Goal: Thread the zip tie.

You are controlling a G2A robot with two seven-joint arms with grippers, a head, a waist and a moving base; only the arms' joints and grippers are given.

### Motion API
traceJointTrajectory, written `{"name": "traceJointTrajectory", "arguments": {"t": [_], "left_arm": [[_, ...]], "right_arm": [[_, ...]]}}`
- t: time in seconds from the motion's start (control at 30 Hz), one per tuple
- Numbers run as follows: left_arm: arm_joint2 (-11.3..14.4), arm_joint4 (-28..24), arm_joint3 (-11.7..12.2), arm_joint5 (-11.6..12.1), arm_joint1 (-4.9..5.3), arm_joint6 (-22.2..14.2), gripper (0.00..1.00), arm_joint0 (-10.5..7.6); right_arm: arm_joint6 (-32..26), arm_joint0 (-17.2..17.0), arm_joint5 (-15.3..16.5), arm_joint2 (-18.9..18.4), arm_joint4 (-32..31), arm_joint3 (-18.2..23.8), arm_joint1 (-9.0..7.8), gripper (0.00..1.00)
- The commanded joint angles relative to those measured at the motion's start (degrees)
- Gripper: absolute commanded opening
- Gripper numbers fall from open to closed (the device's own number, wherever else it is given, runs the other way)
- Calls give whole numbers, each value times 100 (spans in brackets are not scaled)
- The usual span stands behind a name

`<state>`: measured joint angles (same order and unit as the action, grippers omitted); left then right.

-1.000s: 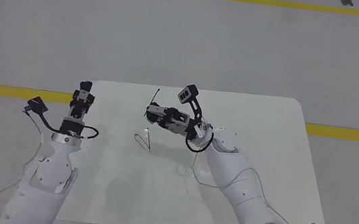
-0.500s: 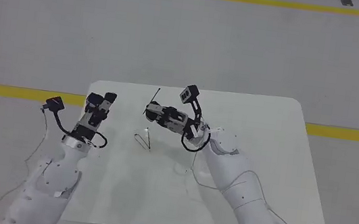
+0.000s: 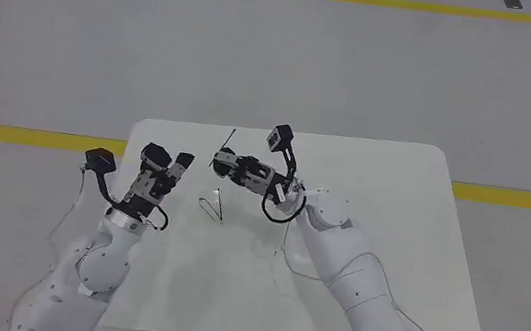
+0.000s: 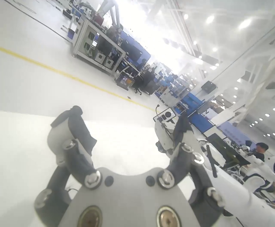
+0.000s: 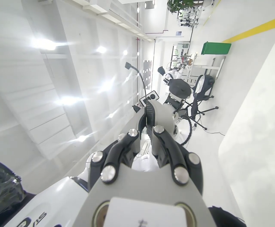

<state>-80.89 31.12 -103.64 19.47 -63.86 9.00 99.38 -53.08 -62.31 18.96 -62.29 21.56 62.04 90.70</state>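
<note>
A black zip tie [image 5: 143, 86] rises from between the closed fingers of my right gripper [image 5: 147, 116], its strap curving up to a small head at the free end. From above, the right gripper [image 3: 219, 164] is over the back left part of the white table [image 3: 374, 180], and the zip tie [image 3: 228, 142] points away from it. My left gripper [image 3: 170, 158] is a short way to the left, open and holding nothing. Seen from its own wrist, the left gripper [image 4: 129, 124] has its fingers spread wide, facing the table's back edge.
A thin dark loop [image 3: 211, 206] lies on the table just in front of the right gripper. The table's left edge runs under the left arm. A yellow floor line [image 3: 504, 196] passes behind the table.
The left gripper has swung right from beyond the table's left edge to over the table, closer to the right gripper. The right gripper shifted slightly left, still holding the zip tie.
</note>
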Motion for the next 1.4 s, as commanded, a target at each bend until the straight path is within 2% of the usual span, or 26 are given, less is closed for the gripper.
{"name": "traceJointTrajectory", "arguments": {"t": [0.0, 0.1, 0.27, 0.5, 0.77, 0.93, 1.17, 1.37], "left_arm": [[46, -83, -8, 1, 9, -163, 100, 7], [49, -103, -21, 1, 41, -346, 100, 37], [-23, 104, 111, 1, 78, -135, 100, 15], [-23, 104, 111, 1, 78, -135, 100, 15], [-9, 224, 219, 1, 80, -213, 100, -3], [-41, 656, 316, 1, 106, 4, 100, 11], [50, 1423, 491, 1, 126, 573, 100, -9], [137, 1558, 580, 1, 140, 765, 100, -32]], "right_arm": [[146, -30, -19, 10, -169, 56, -22, 0], [292, -59, -33, 14, -311, 100, -49, 0], [511, -54, -26, -5, -531, 85, -78, 0], [511, -54, -26, -5, -531, 85, -78, 0], [884, -179, -196, 40, -852, 256, -134, 0], [1046, -224, -268, 32, -1061, 357, -182, 0], [1177, -278, -368, -6, -1216, 489, -244, 0], [1176, -391, -396, -135, -1325, 664, -330, 0]]}}
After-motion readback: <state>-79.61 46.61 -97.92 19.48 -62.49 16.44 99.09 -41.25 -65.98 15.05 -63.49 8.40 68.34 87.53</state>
